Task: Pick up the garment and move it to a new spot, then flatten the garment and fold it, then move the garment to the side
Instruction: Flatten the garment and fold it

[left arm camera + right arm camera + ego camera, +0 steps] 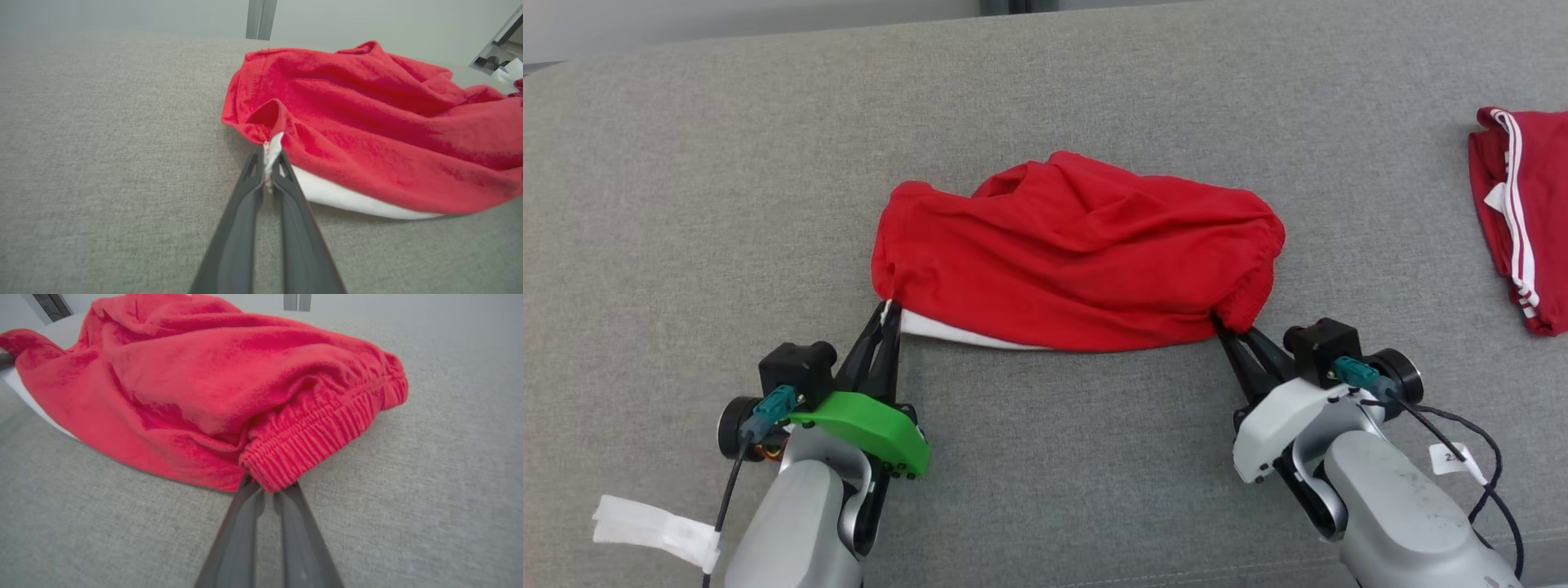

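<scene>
A crumpled red garment [1078, 253] lies in a low heap at the middle of a grey upholstered surface [686, 204], pinched at its two near corners by a robot's arms.

At left, the left tool [888, 314], mounted ahead of a green housing [870, 425], has its two dark fingers pressed together on the garment's near left corner. The left wrist view shows a bunched fold of red and white cloth clamped between the tips of the left tool [267, 157]. A white layer [947, 331] peeks out from under the red fabric along the near edge, beside that corner.

At right, the right tool [1227, 327], ahead of a white housing [1278, 425], is likewise closed on the garment's near right corner. In the right wrist view, the right tool [267, 486] has its tips gripping the ribbed, elasticated band.

At the far right edge, well apart from the heap, a striped red garment [1523, 220] with white stripes lies folded on the same surface.
</scene>
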Available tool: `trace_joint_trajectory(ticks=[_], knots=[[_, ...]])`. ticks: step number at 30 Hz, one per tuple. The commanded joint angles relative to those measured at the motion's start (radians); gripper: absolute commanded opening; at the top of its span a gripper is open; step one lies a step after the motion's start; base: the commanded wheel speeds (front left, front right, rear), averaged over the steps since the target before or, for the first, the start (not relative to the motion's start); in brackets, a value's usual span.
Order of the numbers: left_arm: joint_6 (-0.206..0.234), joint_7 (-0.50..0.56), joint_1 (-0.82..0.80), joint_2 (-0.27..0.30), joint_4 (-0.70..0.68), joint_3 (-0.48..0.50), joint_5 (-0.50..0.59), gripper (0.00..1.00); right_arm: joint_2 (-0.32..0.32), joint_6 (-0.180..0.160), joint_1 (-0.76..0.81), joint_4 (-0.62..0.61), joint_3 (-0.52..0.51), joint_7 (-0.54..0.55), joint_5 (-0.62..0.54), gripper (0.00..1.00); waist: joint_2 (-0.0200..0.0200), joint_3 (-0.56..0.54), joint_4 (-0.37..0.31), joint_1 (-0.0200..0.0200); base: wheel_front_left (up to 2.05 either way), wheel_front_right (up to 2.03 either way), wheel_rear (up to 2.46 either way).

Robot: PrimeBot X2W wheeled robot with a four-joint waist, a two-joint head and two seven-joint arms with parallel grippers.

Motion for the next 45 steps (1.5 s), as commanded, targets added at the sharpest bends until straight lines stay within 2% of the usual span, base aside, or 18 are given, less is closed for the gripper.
trace_joint_trajectory(ticks=[1,7,14,17,21,26,31,35,41,45], knots=[[-0.002,0.0,0.028,0.004,-0.057,0.005,-0.023,0.0,-0.009,-0.001,0.029,-0.049,-0.025,-0.003,0.004,0.0,0.0,-0.02,0.004,0.0,0.0,0.0,0.0],[-0.002,0.0,0.097,0.004,-0.32,0.001,-0.079,0.0,-0.052,-0.001,0.127,-0.283,-0.132,0.021,-0.006,0.0,0.0,-0.063,0.0,0.0,0.0,0.0,0.0],[-0.002,0.0,0.07,0.018,-0.54,-0.014,-0.178,0.0,-0.09,-0.001,0.17,-0.602,-0.229,0.18,0.032,0.0,0.0,-0.093,-0.014,0.0,0.0,0.0,0.0],[-0.002,0.0,0.021,0.034,-0.581,-0.041,-0.22,0.0,-0.127,-0.001,0.137,-0.701,-0.255,0.251,0.04,0.0,0.0,-0.09,-0.019,0.0,0.0,0.0,0.0],[-0.002,0.0,-0.076,0.074,-0.594,-0.076,-0.224,0.0,-0.174,-0.001,0.082,-0.787,-0.274,0.343,0.022,0.0,0.0,-0.081,-0.02,0.0,0.0,0.0,0.0],[-0.002,0.0,-0.183,0.071,-0.606,-0.08,-0.267,0.0,-0.197,-0.001,0.006,-0.857,-0.291,0.413,0.037,0.0,0.0,-0.049,-0.024,0.0,0.0,0.0,0.0],[-0.002,0.011,-0.29,0.096,-0.527,-0.102,-0.264,0.0,-0.224,-0.001,-0.092,-0.807,-0.259,0.477,0.033,0.0,0.0,0.027,-0.033,0.0,0.0,0.0,0.0],[-0.002,0.026,-0.418,0.121,-0.398,-0.093,-0.25,0.0,-0.206,-0.001,-0.25,-0.661,-0.211,0.482,0.082,0.0,0.0,0.121,-0.06,0.0,0.0,0.0,0.0],[-0.002,0.016,-0.685,0.137,-0.241,-0.066,-0.22,0.0,-0.141,-0.001,-0.597,-0.404,-0.196,0.347,0.075,0.0,0.0,0.266,-0.095,0.0,0.0,0.0,0.0],[-0.002,0.001,-0.844,0.111,-0.215,-0.039,-0.201,0.0,-0.122,-0.001,-0.792,-0.292,-0.175,0.233,0.057,0.0,0.0,0.314,-0.084,0.0,0.0,0.0,0.0]])
